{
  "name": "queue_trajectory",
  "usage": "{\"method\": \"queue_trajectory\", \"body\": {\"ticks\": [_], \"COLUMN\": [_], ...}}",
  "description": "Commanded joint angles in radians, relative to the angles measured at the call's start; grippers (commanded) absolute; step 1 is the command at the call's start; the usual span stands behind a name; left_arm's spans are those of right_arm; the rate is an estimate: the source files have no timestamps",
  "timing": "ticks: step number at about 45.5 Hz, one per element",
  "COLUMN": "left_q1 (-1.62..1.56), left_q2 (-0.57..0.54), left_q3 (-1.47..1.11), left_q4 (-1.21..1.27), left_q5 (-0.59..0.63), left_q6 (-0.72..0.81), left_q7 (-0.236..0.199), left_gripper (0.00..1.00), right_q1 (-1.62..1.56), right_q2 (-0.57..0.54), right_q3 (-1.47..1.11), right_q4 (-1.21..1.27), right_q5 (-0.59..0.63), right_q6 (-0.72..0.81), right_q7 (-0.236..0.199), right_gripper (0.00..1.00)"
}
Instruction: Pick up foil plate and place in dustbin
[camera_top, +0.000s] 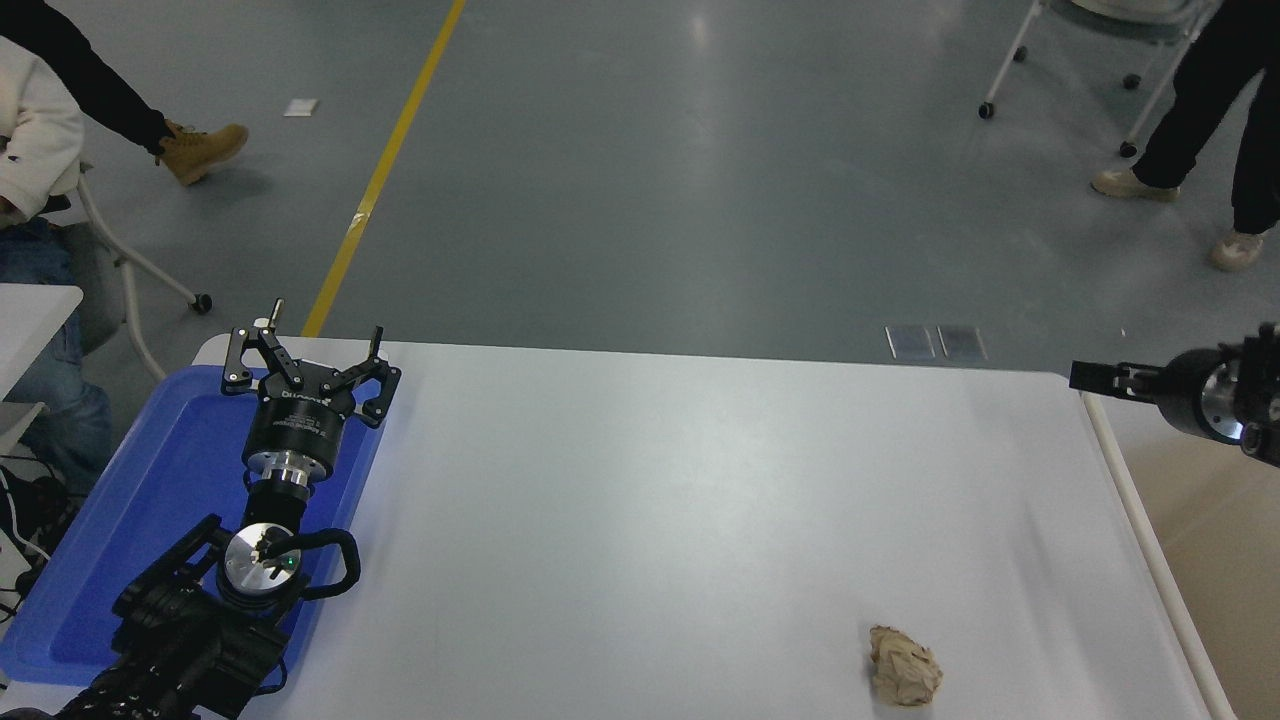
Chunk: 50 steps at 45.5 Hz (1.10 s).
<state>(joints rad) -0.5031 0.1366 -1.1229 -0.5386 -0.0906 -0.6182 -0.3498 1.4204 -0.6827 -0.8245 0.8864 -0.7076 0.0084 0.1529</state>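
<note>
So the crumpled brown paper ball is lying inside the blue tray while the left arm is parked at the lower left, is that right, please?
Not quite. The head view shows the paper ball lying on the white table near its front right, far from the blue tray at the left edge. The rest holds: the left gripper is parked at the lower left, over that tray.
</note>
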Motion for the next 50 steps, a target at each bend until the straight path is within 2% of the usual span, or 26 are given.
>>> {"method": "queue_trajectory", "body": {"ticks": [1, 11, 21, 27, 34, 43, 50], "left_q1": [0.000, 0.000, 0.000, 0.000, 0.000, 0.000, 0.000], "left_q2": [0.000, 0.000, 0.000, 0.000, 0.000, 0.000, 0.000], "left_q3": [0.000, 0.000, 0.002, 0.002, 0.002, 0.002, 0.002], "left_q4": [-0.001, -0.001, -0.001, -0.001, -0.001, -0.001, -0.001], "left_q5": [0.000, 0.000, 0.000, 0.002, 0.002, 0.002, 0.000], "left_q6": [-0.002, -0.002, -0.003, -0.003, -0.003, -0.003, -0.002], "left_q7": [0.002, 0.002, 0.003, 0.003, 0.003, 0.003, 0.003], "left_gripper": [1.00, 1.00, 1.00, 1.00, 1.00, 1.00, 1.00], "right_q1": [0.285, 0.478, 0.632, 0.664, 0.759, 0.844, 0.910], "right_q2": [0.009, 0.055, 0.204, 0.268, 0.325, 0.334, 0.345], "right_q3": [-0.223, -0.366, -0.501, -0.515, -0.509, -0.429, -0.364], "right_q4": [0.201, 0.279, 0.397, 0.451, 0.538, 0.617, 0.641], "right_q5": [0.013, 0.014, 0.138, 0.157, 0.175, 0.312, 0.367], "right_q6": [-0.007, -0.002, 0.002, 0.008, 0.059, 0.198, 0.286], "right_q7": [-0.006, -0.006, -0.004, -0.003, -0.004, -0.006, -0.006], "right_gripper": [1.00, 1.00, 1.00, 1.00, 1.00, 1.00, 1.00]}}
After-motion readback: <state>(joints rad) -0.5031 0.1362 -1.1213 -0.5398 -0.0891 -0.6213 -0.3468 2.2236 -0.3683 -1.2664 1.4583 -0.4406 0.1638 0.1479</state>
